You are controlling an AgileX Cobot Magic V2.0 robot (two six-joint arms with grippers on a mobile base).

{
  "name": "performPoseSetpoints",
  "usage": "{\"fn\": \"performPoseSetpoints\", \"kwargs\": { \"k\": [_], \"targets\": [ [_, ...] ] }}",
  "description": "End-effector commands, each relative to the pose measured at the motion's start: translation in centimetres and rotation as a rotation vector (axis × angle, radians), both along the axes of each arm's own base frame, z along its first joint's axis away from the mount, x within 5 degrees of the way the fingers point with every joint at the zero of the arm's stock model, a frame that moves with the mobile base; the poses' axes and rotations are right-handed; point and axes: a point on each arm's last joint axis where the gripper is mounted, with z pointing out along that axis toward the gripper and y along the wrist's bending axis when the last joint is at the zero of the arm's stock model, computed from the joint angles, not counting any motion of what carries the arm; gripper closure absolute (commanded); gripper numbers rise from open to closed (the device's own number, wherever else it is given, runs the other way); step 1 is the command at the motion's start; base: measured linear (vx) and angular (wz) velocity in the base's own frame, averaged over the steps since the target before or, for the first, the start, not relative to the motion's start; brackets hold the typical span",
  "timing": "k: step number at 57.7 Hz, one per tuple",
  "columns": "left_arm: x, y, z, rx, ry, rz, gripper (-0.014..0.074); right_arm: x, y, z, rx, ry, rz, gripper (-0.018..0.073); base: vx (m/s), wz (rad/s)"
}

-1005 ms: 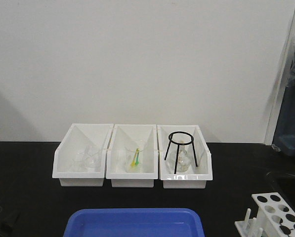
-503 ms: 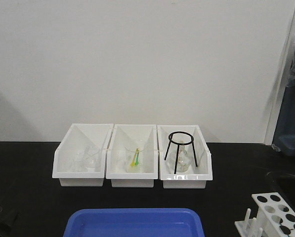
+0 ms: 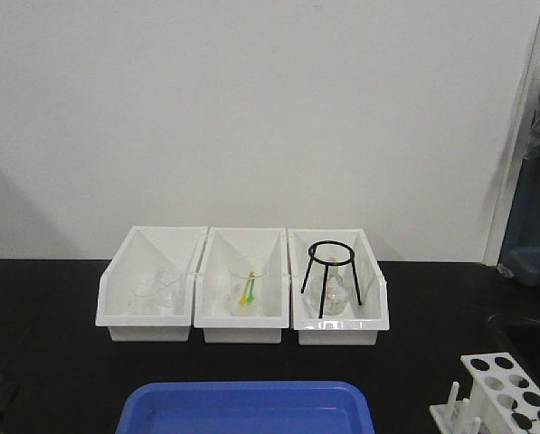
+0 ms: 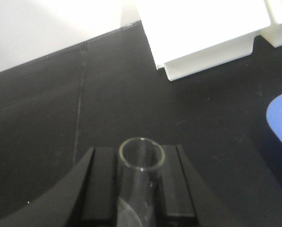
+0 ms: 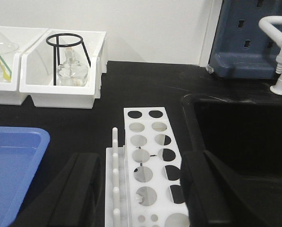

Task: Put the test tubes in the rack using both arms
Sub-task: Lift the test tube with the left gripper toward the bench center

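The tube (image 4: 137,198) is held clamped between the jaws of the left gripper (image 4: 140,160), the rack (image 5: 152,125) is seen between the parted jaws of the right gripper (image 5: 148,189), and the tube should be centred over a free hole (image 5: 138,140) before release.

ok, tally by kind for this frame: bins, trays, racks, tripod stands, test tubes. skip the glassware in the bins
white bins: 3
blue tray: 1
white rack: 1
black tripod stand: 1
test tubes: 1, clamped in the left gripper
total: 7
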Motion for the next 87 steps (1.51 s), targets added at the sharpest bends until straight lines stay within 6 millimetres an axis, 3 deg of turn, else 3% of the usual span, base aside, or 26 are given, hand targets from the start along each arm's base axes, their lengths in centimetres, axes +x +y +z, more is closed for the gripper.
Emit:
{"fn": "performPoseSetpoints", "kwargs": {
  "k": [1,25,45,62,75,87],
  "targets": [
    [0.5,-0.1,2.1,-0.018,-0.127,0.004,0.0402,0.4,0.0,1.7,-0.01,-0.104,0.002,0.0111,0.0,0.0],
    [0.3,0.1,2.9,-0.047,-0.158,0.039,0.0598,0.4,0.0,1.7,-0.01,-0.104,0.002,0.0111,0.0,0.0],
    [-1.0,0.6,6.1,-0.099,-0.277,0.092,0.0602,0.4,0.0,1.7,-0.008,-0.104,0.002,0.0111,0.0,0.0],
    [-3.2,1.0,10.3,-0.182,-0.436,0.13,0.0601,0.5,0.0,2.1,-0.011,-0.148,0.006,0.0111,0.0,0.0],
    [-2.3,0.3,15.5,-0.309,-0.501,0.096,0.0601,0.6,0.0,2.0,0.011,-0.133,0.001,0.0111,0.0,0.0],
    [-1.3,-1.9,17.8,-0.464,-0.508,0.019,0.0601,2.7,1.0,3.5,-0.054,-0.073,0.089,0.0111,0.0,0.0]
  ]
}}
